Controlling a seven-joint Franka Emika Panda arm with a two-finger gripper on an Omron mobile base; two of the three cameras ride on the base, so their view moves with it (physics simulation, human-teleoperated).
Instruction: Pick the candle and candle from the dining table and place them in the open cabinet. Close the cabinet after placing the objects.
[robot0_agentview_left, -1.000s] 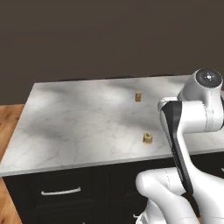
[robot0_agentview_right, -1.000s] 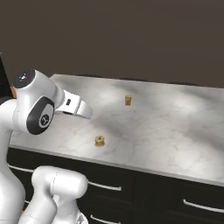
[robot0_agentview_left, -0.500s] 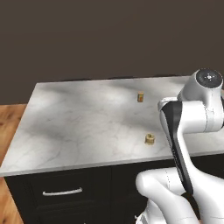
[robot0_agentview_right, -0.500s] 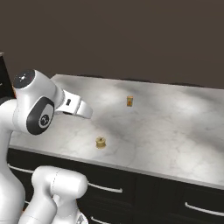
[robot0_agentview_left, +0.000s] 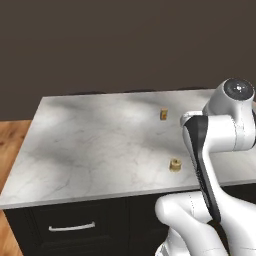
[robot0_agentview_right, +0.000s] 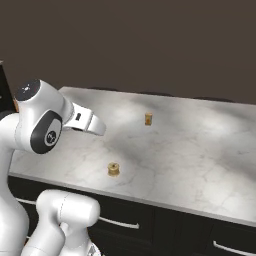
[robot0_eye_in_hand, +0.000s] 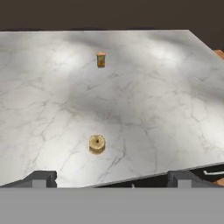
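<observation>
counter (robot0_agentview_left: 90, 145): the marble-topped dining table spreads wide ahead of the base, its black drawer front facing the robot, so both candles lie within a forward reach; its right end is cut off in the right base view

arm (robot0_agentview_left: 220, 135): folded up high at the near edge of the counter, well back from either candle; I judge it is staged for an approach, not yet for a grasp

fingers (robot0_eye_in_hand: 109, 177): two dark tips sit far apart at the bottom of the hand view with nothing between them, so they are spread wide and carry nothing; they hang above the near rim of the counter, looking down across it

nearer candle (robot0_agentview_left: 175, 164): a low brass-coloured round piece close to the front edge, standing free on the marble, likely the first pick as it lies closest to the hand (robot0_eye_in_hand: 96, 144); seen from above it shows a ring with a dark centre, and whether a taper rises from it is too small to tell

farther candle (robot0_agentview_left: 163, 114): a short upright stub further back toward the middle, well apart from the nearer one (robot0_eye_in_hand: 101, 59); its shape is blurred at this size

cabinet: the frames give no sign of where it stands relative to the counter, and behind the counter there are just dark rounded seat tops and a plain dark wall (robot0_agentview_right: 150, 45)
</observation>
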